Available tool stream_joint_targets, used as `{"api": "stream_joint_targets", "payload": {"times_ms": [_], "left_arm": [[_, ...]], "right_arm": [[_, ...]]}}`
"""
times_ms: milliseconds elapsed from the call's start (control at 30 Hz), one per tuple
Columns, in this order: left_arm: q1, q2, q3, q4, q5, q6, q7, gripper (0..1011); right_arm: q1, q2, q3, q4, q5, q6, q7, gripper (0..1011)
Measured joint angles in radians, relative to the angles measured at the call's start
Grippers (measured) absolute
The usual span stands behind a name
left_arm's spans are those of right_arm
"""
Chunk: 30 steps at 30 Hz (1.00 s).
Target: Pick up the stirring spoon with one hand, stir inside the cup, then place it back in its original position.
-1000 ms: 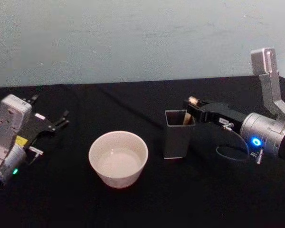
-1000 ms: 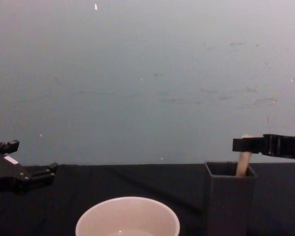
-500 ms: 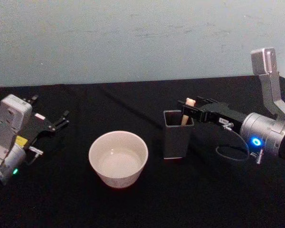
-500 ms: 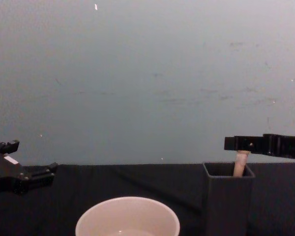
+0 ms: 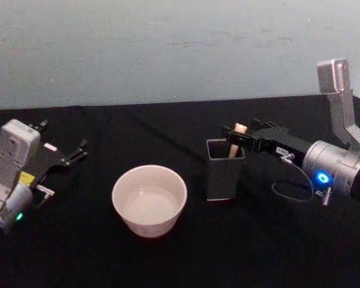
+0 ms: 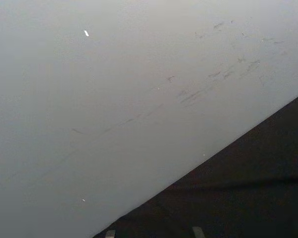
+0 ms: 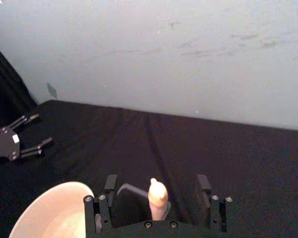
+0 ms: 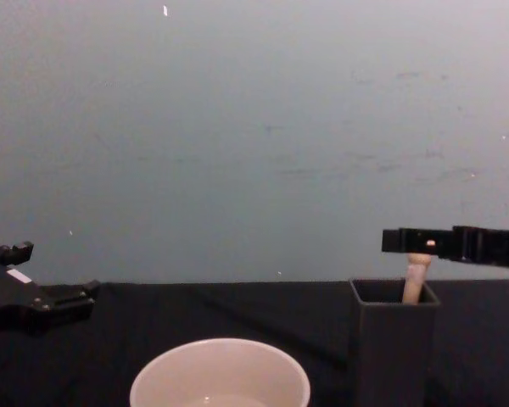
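The stirring spoon (image 5: 234, 144) stands in the dark grey square holder (image 5: 223, 174), its original position, with the beige handle (image 7: 158, 197) sticking out of the mouth. My right gripper (image 7: 156, 182) is open at the height of the handle's top, one finger (image 7: 110, 182) on each side and apart from it. From the chest view the gripper (image 8: 405, 241) hangs just above the holder (image 8: 390, 348), over the spoon (image 8: 416, 280). The cream-white cup (image 5: 149, 200) sits to the holder's left. My left gripper (image 5: 69, 157) rests open at the far left.
A black cloth (image 5: 186, 258) covers the table, with a pale wall (image 5: 168, 48) behind it. A thin cable loop (image 5: 288, 195) hangs beneath the right wrist, near the holder. About a hand's width of bare cloth separates cup and holder.
My right gripper has opened wide, so its fingers now stand apart from the spoon's handle on both sides. The left arm, cup and holder have stayed put.
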<state>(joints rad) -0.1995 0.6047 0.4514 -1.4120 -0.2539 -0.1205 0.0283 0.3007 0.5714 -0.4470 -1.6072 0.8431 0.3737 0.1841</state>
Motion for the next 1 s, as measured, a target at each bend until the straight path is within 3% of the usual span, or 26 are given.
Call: {"api": "stream_joint_targets", "payload": {"times_ms": [233,400,433,500,533,833,1000], "left_arm": [[0.0,0.0,0.0,0.0,0.0,0.0,0.0,1001],[0.0,0.0,0.0,0.0,0.0,0.0,0.0,1001],[0.0,0.0,0.0,0.0,0.0,0.0,0.0,1001],[0.0,0.0,0.0,0.0,0.0,0.0,0.0,1001],[0.0,0.0,0.0,0.0,0.0,0.0,0.0,1001],[0.0,0.0,0.0,0.0,0.0,0.0,0.0,1001],[0.0,0.0,0.0,0.0,0.0,0.0,0.0,1001]], "right_arm": [[-0.002,-0.04,0.034,0.001,-0.048,-0.099,-0.033,1002],[-0.001,-0.102,0.06,0.049,-0.188,-0.285,-0.14,1000],[-0.001,-0.102,0.06,0.049,-0.188,-0.285,-0.14,1000],[0.001,-0.113,0.061,0.075,-0.249,-0.328,-0.177,1000],[0.001,-0.113,0.061,0.075,-0.249,-0.328,-0.177,1002],[-0.065,-0.082,0.022,0.104,-0.406,-0.367,-0.216,1002],[-0.111,-0.068,0.016,0.1,-0.433,-0.365,-0.217,1002]]}}
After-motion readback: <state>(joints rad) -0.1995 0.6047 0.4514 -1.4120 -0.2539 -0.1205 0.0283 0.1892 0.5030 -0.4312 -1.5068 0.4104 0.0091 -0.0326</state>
